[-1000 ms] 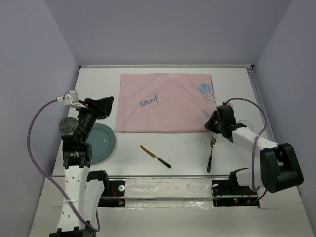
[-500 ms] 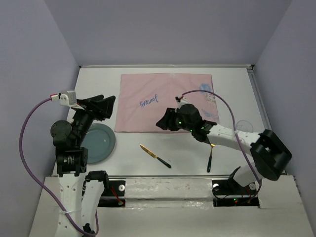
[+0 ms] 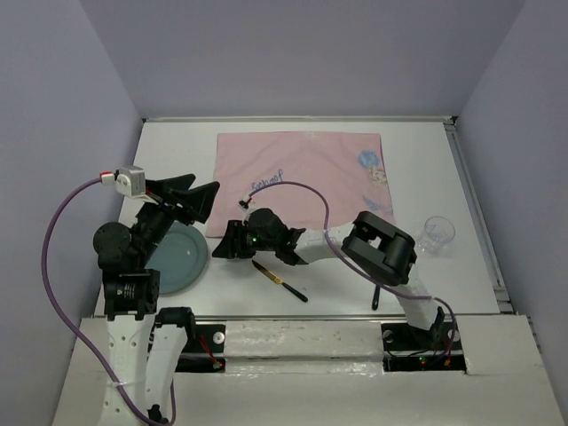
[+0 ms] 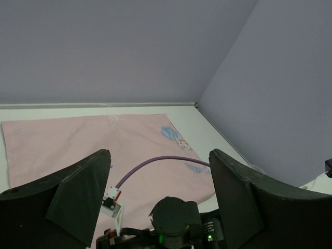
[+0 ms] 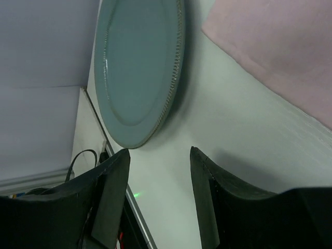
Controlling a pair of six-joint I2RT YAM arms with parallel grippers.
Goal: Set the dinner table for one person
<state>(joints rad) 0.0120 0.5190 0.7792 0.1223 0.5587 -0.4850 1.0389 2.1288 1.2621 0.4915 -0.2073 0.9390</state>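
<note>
**Right arm swings across to the plate**

Since a second ago the right arm has swept from the right side of the worktop to its near-left area. The right fingers now sit low just beside the grey-blue plate, parted with nothing between them. The left fingers hang above the plate, splayed wide and empty. A knife lies close by, near the front edge, and the arm hides most of the fork. The pink placemat lies toward the far edge, and a glass stands near the right edge.
</note>
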